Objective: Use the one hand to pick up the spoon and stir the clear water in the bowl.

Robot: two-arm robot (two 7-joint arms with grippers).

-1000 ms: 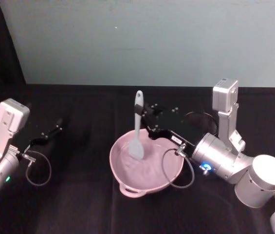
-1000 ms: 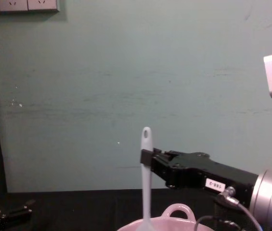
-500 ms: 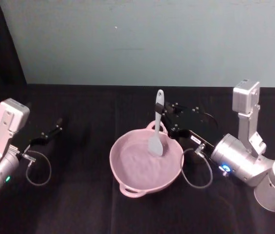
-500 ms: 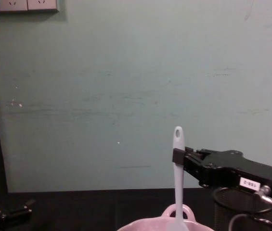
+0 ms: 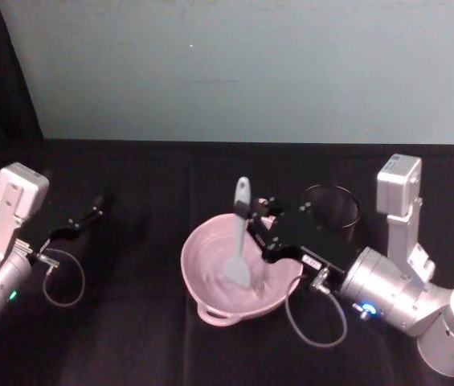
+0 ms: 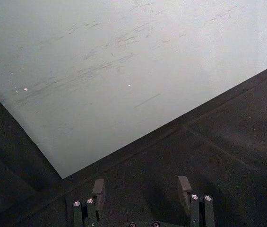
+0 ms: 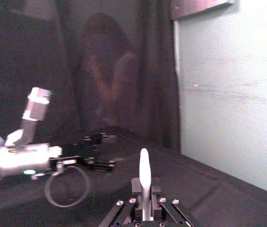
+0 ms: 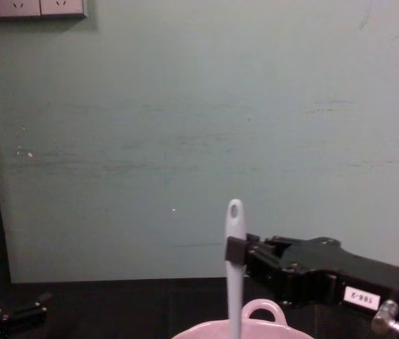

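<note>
Over the dark tabletop (image 5: 130,338), from the head camera, the pink bowl (image 5: 190,269) sits at the centre. The right end effector (image 5: 251,217) reaches in from four o'clock and is clamped on the handle of the white spoon (image 5: 237,249). The spoon stands nearly upright, its flat blade down inside the bowl toward the six o'clock side. A black mesh cup (image 5: 333,207) stands just beyond the bowl at two o'clock. The left end effector (image 5: 90,211) lies parked well apart at nine o'clock.

From the left wrist camera, that parked end effector (image 6: 141,189) has its fingers spread wide, with nothing between them.

From the right wrist camera, the spoon's handle (image 7: 144,175) rises straight out of the closed grip, pinched snugly.

From the chest camera, the spoon (image 8: 235,261) is vertical, held just below its hole, and its lower end drops in front of the bowl's loop handle (image 8: 263,311).

I judge that picking up is done and stirring is in hand. The water itself I cannot make out. The next move calls for sweeping the blade round inside the rim. The spoon should stay upright and low, and the wall should not be nudged hard enough to slide the bowl.
</note>
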